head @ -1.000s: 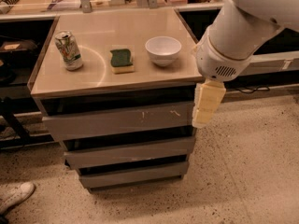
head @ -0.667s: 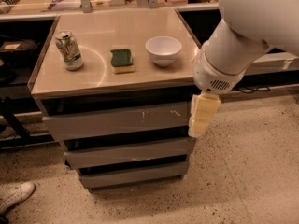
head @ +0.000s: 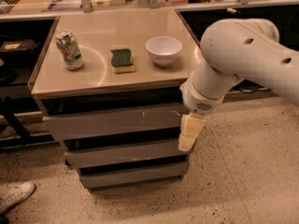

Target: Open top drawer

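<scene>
- The top drawer [head: 117,121], a wide grey front with no handle, sat just below the tan counter [head: 93,80] and above two narrower drawer fronts [head: 126,154].
- The gripper [head: 186,143] hung pointing down at the right end of that front. It was probably placed there to catch the edge, since there was no handle to grasp.
- A soda can [head: 69,49], a green sponge [head: 122,59] and a white bowl [head: 163,50] stood on the counter, clear of the arm [head: 243,55].
- The gripper was released, but whether it touched the drawer could not be told.
- The bulky white arm was cut off at the right edge.
</scene>
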Robot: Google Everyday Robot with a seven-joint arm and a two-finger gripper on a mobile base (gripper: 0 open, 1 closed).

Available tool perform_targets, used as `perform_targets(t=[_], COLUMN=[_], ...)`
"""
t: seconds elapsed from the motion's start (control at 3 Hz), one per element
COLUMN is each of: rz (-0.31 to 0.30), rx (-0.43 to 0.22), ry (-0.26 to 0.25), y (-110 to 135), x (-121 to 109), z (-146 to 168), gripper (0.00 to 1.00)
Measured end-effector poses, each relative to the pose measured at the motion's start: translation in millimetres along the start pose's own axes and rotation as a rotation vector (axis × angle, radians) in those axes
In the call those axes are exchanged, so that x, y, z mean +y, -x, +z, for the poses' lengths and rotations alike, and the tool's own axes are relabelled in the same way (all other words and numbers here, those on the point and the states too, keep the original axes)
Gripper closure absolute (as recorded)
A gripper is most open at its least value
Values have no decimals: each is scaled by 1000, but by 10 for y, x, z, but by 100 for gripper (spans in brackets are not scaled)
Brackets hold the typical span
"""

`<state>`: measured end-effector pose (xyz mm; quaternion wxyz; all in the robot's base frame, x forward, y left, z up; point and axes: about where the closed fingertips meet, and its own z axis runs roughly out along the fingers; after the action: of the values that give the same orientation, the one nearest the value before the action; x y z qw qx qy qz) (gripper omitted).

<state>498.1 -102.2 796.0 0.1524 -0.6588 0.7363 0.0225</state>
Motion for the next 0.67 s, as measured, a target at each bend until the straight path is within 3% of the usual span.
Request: perform_targets(t=[0.67], rz=[-30], rx=[-50], ry=[59], y=[142], x=[-93], z=[550], gripper=[0])
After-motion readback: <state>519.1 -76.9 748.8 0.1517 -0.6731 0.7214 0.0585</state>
